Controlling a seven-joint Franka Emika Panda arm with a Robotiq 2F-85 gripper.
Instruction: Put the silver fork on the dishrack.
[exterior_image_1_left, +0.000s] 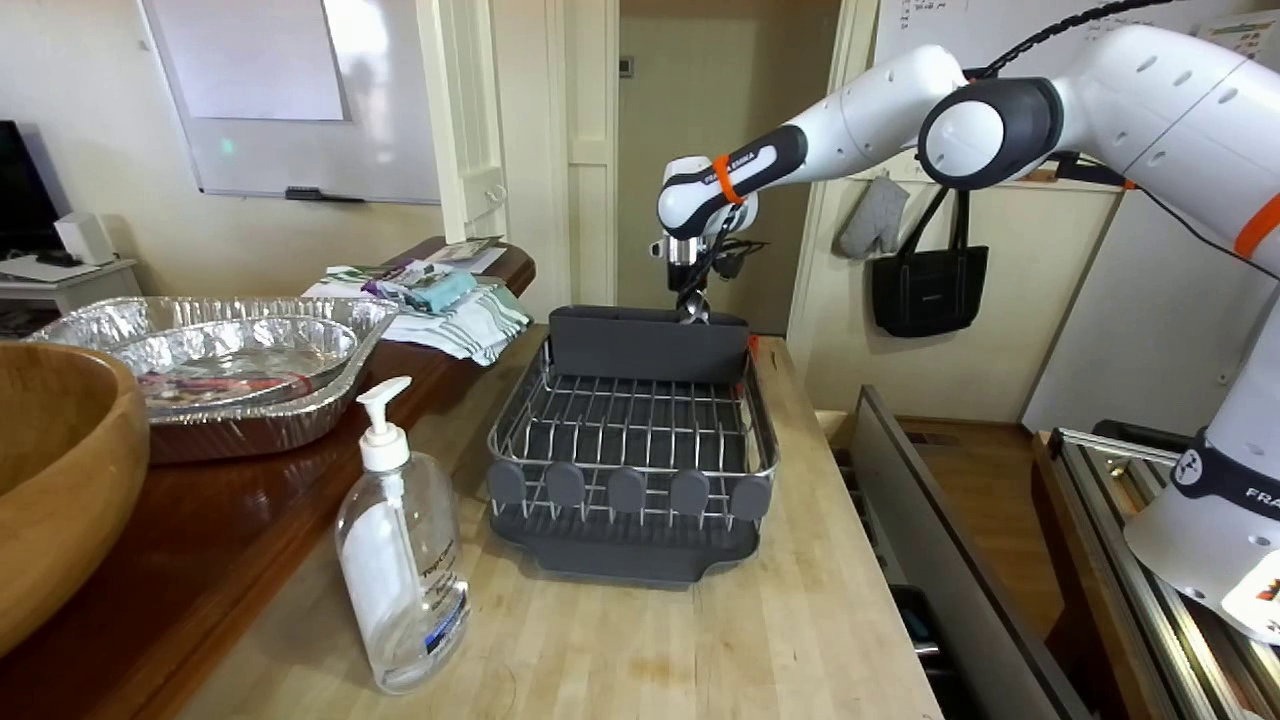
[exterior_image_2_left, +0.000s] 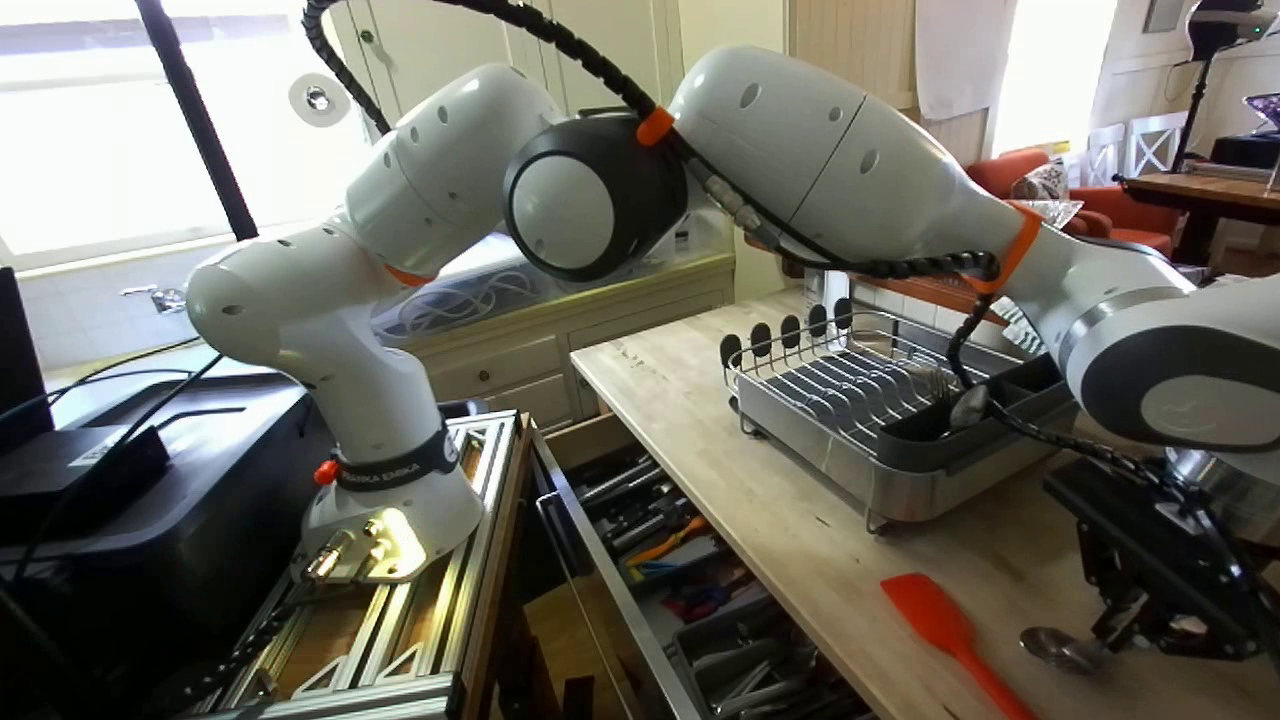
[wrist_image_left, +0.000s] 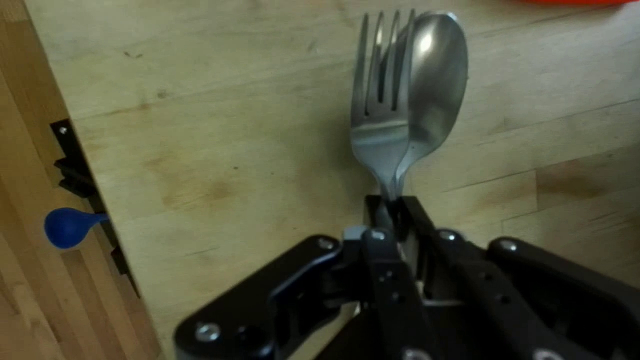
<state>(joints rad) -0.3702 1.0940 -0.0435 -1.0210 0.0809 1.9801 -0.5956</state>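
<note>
the gripper (wrist_image_left: 391, 202) is clamped on two things at once: the fork (wrist_image_left: 380, 140) and a spoon (wrist_image_left: 440, 75), gripped together by their handles, with the fork overlapping one side of the spoon's bowl. the fork is over the wooden counter (wrist_image_left: 225, 120), tines pointing away from the jaws; whether it touches the wood i cannot tell. in an exterior view the gripper is beside the end of the rack (exterior_image_2_left: 815, 450) that has the caddy (exterior_image_2_left: 925, 455), so the fork is near the rack but apart from it. a second spoon (exterior_image_2_left: 968, 408) stands in the caddy, and a red spatula (exterior_image_2_left: 932, 612) lies on the counter near the gripper. the arm (exterior_image_1_left: 870, 112) has "franka emika" in white on a dark section beside an orange strap (exterior_image_1_left: 727, 180), and the same name runs round the black band (exterior_image_2_left: 395, 474) at its base. the clear bottle (exterior_image_1_left: 405, 575) near the rack is printed "topcare", its smaller lines too blurred to read. a red-marked label (exterior_image_1_left: 225, 386) lies among the nested pans (exterior_image_1_left: 368, 365), also unreadable. the board (exterior_image_1_left: 1065, 70) behind the arm has handwriting too small to make out, and the black bag (exterior_image_1_left: 925, 310) hanging below it bears a small pale mark that cannot be read.
</note>
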